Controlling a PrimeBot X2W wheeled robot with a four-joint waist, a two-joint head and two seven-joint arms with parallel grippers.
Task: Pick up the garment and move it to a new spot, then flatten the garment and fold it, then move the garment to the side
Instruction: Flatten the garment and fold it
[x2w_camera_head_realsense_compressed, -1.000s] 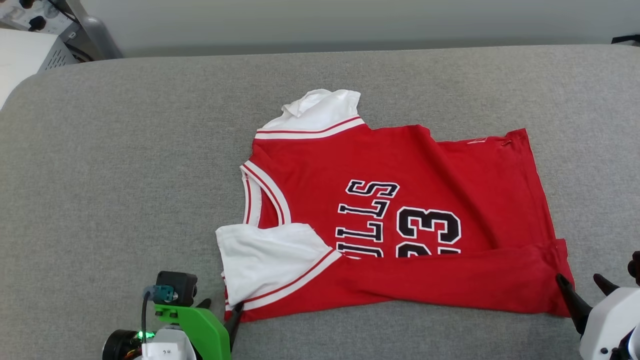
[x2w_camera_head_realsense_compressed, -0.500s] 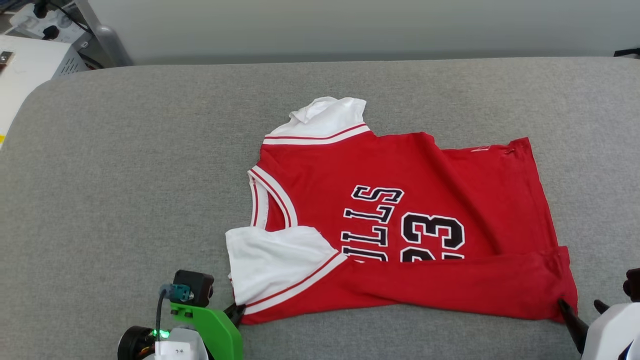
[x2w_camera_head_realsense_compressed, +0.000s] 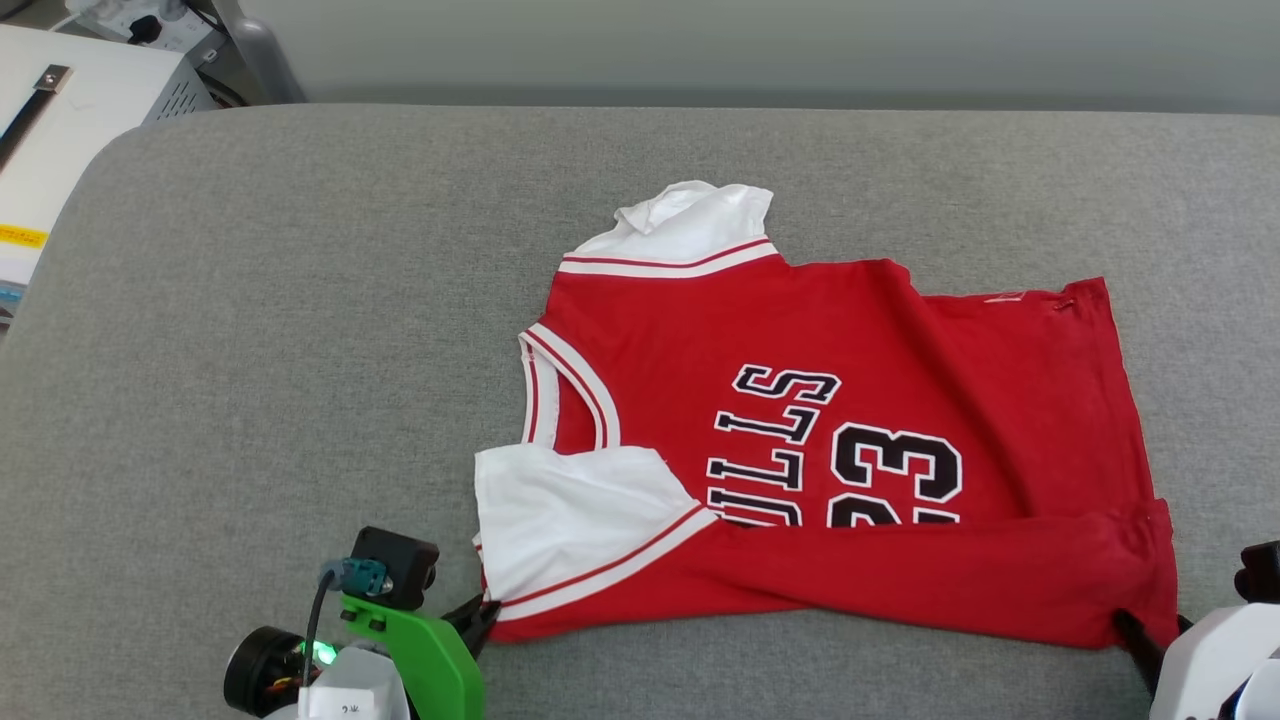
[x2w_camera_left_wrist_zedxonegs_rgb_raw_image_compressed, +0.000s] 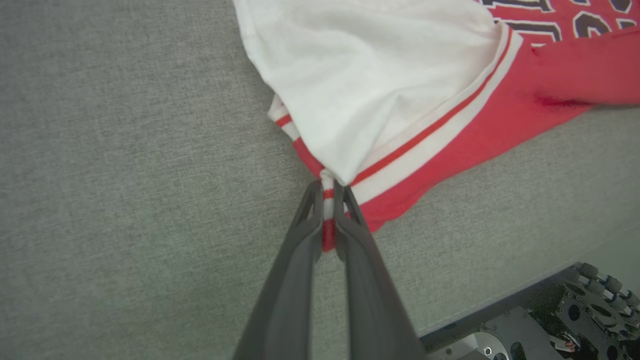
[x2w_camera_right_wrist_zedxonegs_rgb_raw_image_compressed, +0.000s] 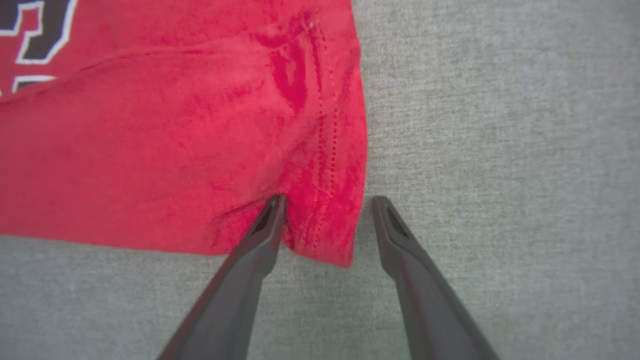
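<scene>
Head view: the garment (x2w_camera_head_realsense_compressed: 850, 400) lies on the grey tabletop (x2w_camera_head_realsense_compressed: 250, 350), long side left to right, neck at the left. "LLS" and "23" read sideways; a folded edge hides the rest.

Left wrist view: the left hand (x2w_camera_left_wrist_zedxonegs_rgb_raw_image_compressed: 327, 192) pinches the striped corner.

Right wrist view: the right hand (x2w_camera_right_wrist_zedxonegs_rgb_raw_image_compressed: 330, 199) is spread across the hem corner.

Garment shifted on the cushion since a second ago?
No. The garment keeps its gap to the grey cushion's back edge; the camera moved, not the cloth.
</scene>
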